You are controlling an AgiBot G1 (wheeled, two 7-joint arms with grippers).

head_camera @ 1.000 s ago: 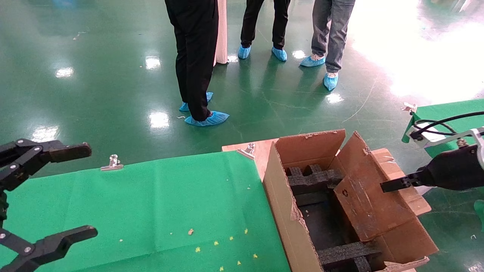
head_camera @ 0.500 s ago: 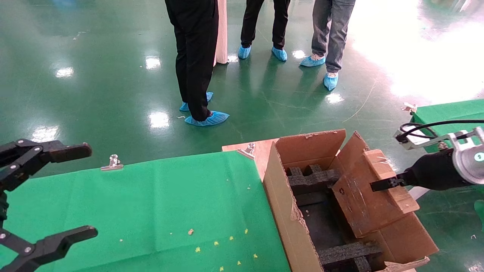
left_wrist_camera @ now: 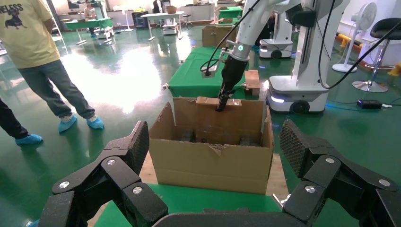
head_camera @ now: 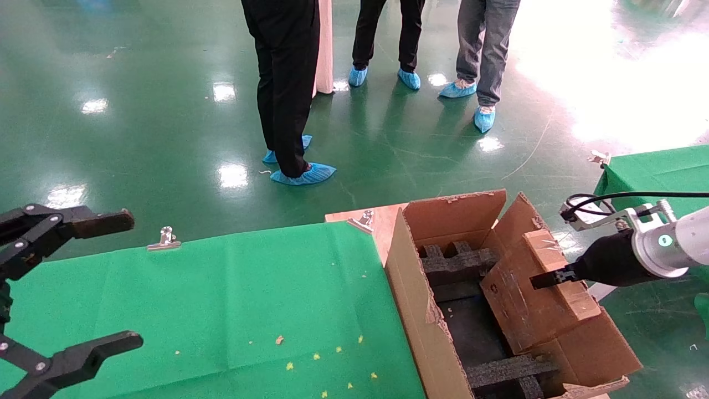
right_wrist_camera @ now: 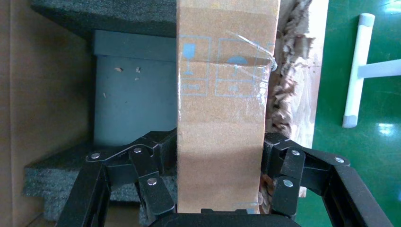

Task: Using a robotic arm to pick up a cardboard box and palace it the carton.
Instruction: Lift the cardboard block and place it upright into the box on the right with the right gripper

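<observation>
R gripper (right_wrist_camera: 218, 189) is pinching the cardboard box (head_camera: 534, 291) across its narrow faces, jaws pressed on both sides. Box is hanging tilted over the carton's (head_camera: 421, 310) far-right side, lower end already inside, above the black foam inserts (head_camera: 457, 265). Carton is sitting just off the right edge of the green table (head_camera: 221, 293). Judging: box looks light, stiff-ish corrugated but worn; clear tape (right_wrist_camera: 246, 56) on the edges is prob slick, so gripping on bare cardboard mid-body, as now, is the better hold. Carton's ragged flaps (right_wrist_camera: 291, 75) could be snagging it on the way down. L gripper (left_wrist_camera: 213, 161) is idling over the table's left edge, jaws spread wide, holding nothing.
</observation>
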